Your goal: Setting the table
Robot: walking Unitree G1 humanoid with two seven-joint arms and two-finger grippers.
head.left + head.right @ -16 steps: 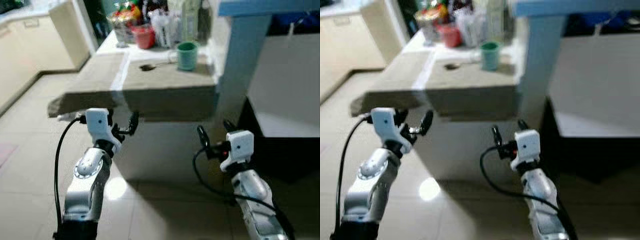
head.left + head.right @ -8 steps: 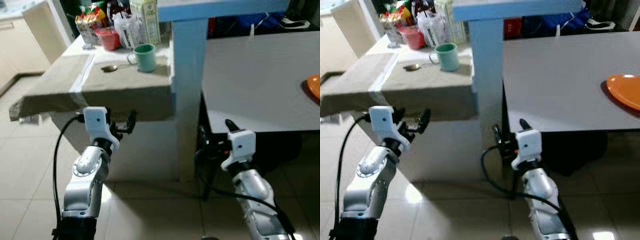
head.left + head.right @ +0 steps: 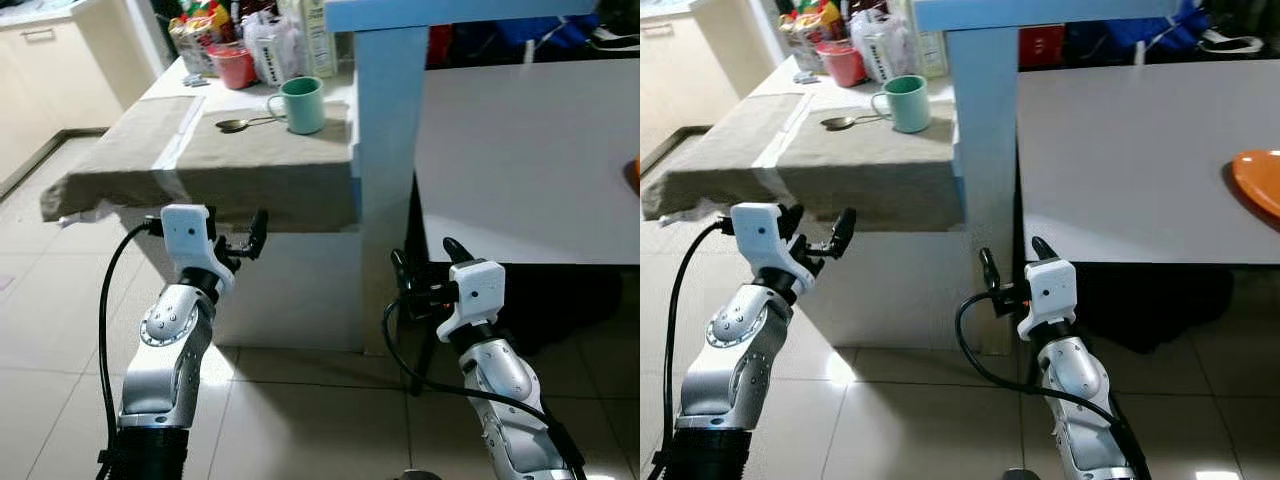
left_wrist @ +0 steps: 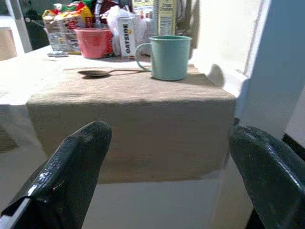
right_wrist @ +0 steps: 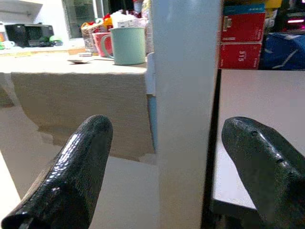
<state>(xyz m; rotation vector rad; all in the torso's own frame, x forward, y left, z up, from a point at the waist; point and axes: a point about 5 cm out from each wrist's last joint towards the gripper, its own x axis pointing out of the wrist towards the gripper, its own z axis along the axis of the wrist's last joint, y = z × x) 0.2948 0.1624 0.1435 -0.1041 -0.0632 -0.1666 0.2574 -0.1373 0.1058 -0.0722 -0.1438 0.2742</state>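
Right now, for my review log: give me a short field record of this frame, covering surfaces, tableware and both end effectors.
counter: cloth-covered counter ahead on the robot's left
tableware on counter: green mug with a spoon beside it
behind mug: red cup and food packages
divider: blue post
table: white table, orange plate at its right edge
left end effector: open, below counter edge, holding nothing
right end effector: open, near the post, holding nothing

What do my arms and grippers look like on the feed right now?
Both arms are silver metal with rounded joints. Each ends in a white boxy wrist block carrying two long glossy black fingers: left gripper, right gripper. A black cable loops from each wrist block down along its arm.
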